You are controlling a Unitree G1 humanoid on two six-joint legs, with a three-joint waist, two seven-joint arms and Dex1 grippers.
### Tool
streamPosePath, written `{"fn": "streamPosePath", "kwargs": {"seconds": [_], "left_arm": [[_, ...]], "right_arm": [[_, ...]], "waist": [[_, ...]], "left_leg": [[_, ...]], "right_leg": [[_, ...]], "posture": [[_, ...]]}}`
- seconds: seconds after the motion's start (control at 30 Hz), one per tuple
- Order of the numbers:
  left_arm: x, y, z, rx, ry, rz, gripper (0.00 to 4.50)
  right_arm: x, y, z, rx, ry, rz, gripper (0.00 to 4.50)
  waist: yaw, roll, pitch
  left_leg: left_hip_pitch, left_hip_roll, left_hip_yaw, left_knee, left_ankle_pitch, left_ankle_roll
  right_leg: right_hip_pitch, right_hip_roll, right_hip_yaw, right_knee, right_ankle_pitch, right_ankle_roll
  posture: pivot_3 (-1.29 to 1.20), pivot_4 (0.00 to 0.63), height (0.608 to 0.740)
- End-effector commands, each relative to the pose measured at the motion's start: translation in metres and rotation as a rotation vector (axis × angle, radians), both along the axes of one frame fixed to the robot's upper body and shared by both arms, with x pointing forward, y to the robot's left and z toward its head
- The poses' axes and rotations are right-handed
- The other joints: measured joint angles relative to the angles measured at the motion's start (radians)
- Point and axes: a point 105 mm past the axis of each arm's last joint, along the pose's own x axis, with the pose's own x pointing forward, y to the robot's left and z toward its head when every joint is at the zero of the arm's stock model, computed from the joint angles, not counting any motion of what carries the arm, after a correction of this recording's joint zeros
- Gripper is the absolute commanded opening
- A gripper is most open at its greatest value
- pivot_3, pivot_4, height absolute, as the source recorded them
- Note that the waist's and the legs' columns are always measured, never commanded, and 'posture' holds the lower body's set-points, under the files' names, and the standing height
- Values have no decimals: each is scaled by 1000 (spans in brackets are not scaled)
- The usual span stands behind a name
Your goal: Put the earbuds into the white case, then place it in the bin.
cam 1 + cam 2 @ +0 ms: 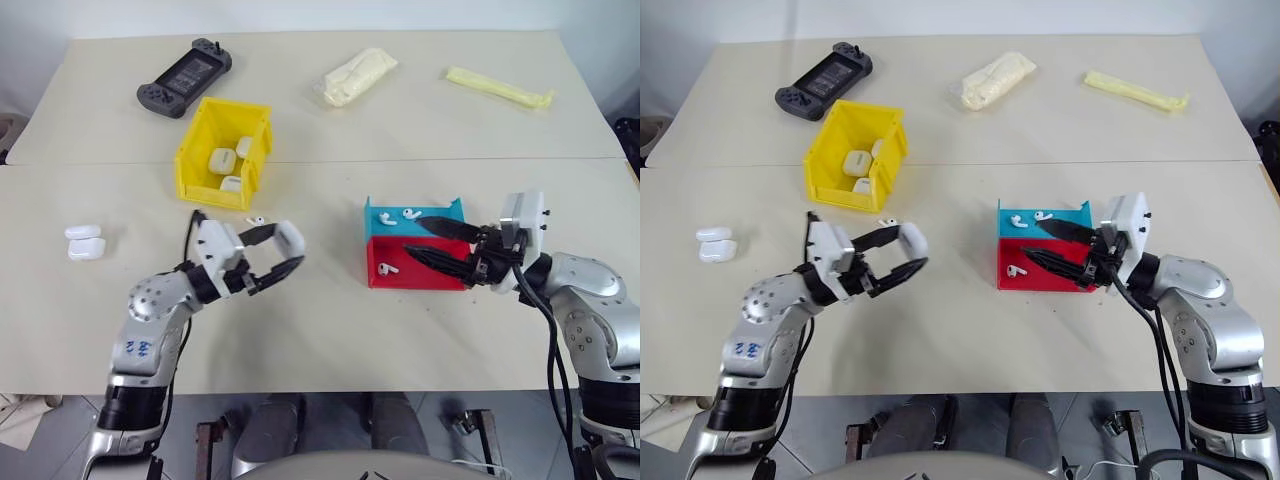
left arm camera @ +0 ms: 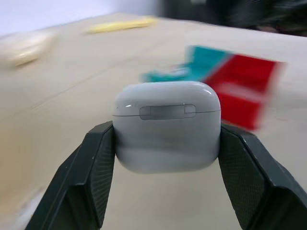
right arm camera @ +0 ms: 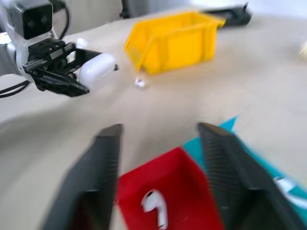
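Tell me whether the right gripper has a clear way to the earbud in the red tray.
Probably yes. The right gripper hangs open just above the red tray, and the earbud lies uncovered beyond and below its fingertips, with nothing over it.

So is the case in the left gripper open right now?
No, the case is pinched between the left gripper's fingers with its lid shut flush along the seam.
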Motion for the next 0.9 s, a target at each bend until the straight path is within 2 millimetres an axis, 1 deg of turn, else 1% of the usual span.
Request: {"fn": "streamPosePath", "kwargs": {"seconds": [0.03, 0.07, 0.1, 0.17, 0.2, 0.23, 0.27, 0.37, 0.4, 0.43, 0.47, 0.53, 0.57, 0.63, 0.7, 0.73, 0.83, 0.9], "left_arm": [[3, 25, 19, -85, -48, 183, 2810], [5, 35, 20, -106, -48, 243, 2810], [6, 41, 22, -117, -46, 281, 2810], [13, 58, 32, -190, -60, 373, 2810], [18, 62, 37, -224, -63, 391, 2810], [25, 67, 40, -217, -67, 422, 2810], [32, 68, 46, -200, -85, 417, 2810], [62, 76, 63, -161, -127, 454, 2810], [77, 80, 70, -156, -130, 483, 2810], [87, 82, 74, -153, -132, 501, 2810], [102, 82, 77, -130, -114, 521, 2810], [118, 79, 81, -106, -99, 521, 2810], [123, 79, 83, -91, -106, 525, 2810], [129, 77, 78, -56, -74, 516, 3549], [133, 78, 74, -18, -63, 519, 4053], [134, 77, 75, -21, -68, 514, 4415], [132, 76, 77, -40, -83, 489, 4465], [123, 74, 82, -74, -97, 433, 4465]], "right_arm": [[-11, 0, 12, -5, -114, -1, 3948], [-13, 1, 12, -6, -132, -3, 4266], [-14, 1, 12, -6, -144, -4, 4491], [-16, 3, 11, -3, -165, -11, 4491], [-16, 3, 10, 0, -163, -20, 4491], [-15, 3, 9, 2, -164, -30, 4491], [-14, 4, 8, 9, -157, -38, 4491], [-13, 6, 4, 12, -151, -42, 4491], [-12, 7, 4, 9, -150, -42, 4491], [-12, 7, 3, 8, -150, -42, 4491], [-11, 8, 3, 6, -150, -43, 4491], [-10, 9, 4, 5, -153, -47, 4491], [-9, 10, 5, 5, -154, -49, 4491], [-10, 12, 5, 1, -146, -39, 4500], [-10, 13, 6, 1, -150, -40, 4500], [-9, 12, 7, 2, -157, -46, 4500], [-8, 11, 7, 4, -163, -63, 4500], [-7, 11, 7, 5, -165, -72, 4500]], "waist": [[3, 0, 0], [3, 0, 0], [3, 0, 0], [1, 0, 0], [1, 0, 0], [1, 0, 0], [3, 0, 0], [7, 0, 0], [5, 0, 0], [3, 0, 0], [2, 0, 0], [-1, -1, 0], [-3, -1, 0], [-10, -1, 0], [-20, -1, 0], [-26, -1, 0], [-30, -1, 0], [-29, -1, 0]], "left_leg": [[0, 0, 0, 0, 0, 0], [1, 0, -1, 0, 0, 0], [1, 0, -1, 0, 0, 0], [1, 0, 0, 0, 0, 0], [1, 0, 0, 0, 0, 0], [1, 0, 0, 0, 0, 0], [1, 0, 0, 0, 0, 0], [1, -1, -1, 1, 0, 0], [2, -1, -1, 2, 0, 0], [2, -1, -1, 1, 0, 0], [2, -1, -1, 1, 0, 0], [2, -2, -1, 1, 0, 0], [2, -2, -1, 0, 0, 0], [2, -2, 0, -1, 0, 0], [2, -2, 1, -2, -1, 1], [2, -2, 2, -2, -1, 1], [2, -1, 2, -2, -1, 1], [2, -1, 2, -1, -1, 1]], "right_leg": [[1, 0, 0, 0, 0, 0], [1, 0, 0, 0, 0, 0], [2, 0, 0, 0, 0, 0], [2, 0, 0, -1, 0, 0], [2, 0, 0, -1, 0, 0], [2, 0, 0, 0, 0, 0], [2, 0, 0, 0, 0, 0], [3, 0, -1, 1, 0, 0], [3, 0, -1, 1, 0, 0], [3, 0, -1, 1, 0, 0], [3, 0, -1, 0, 0, 0], [3, 0, -1, 0, 0, 0], [2, 0, -1, 0, 0, 0], [1, 0, -2, 0, 0, 0], [-1, -1, -4, 0, 0, 0], [-1, -1, -5, 1, 0, 0], [-4, -1, -6, 2, 0, 0], [-4, -1, -6, 3, 0, 0]], "posture": [[0, 150, 740], [0, 150, 740], [0, 150, 740], [0, 150, 740], [0, 150, 740], [0, 150, 740], [0, 150, 740], [0, 150, 740], [0, 150, 740], [0, 150, 740], [0, 150, 740], [0, 150, 740], [0, 150, 740], [0, 150, 740], [0, 150, 740], [0, 150, 740], [0, 150, 740], [0, 150, 740]]}}
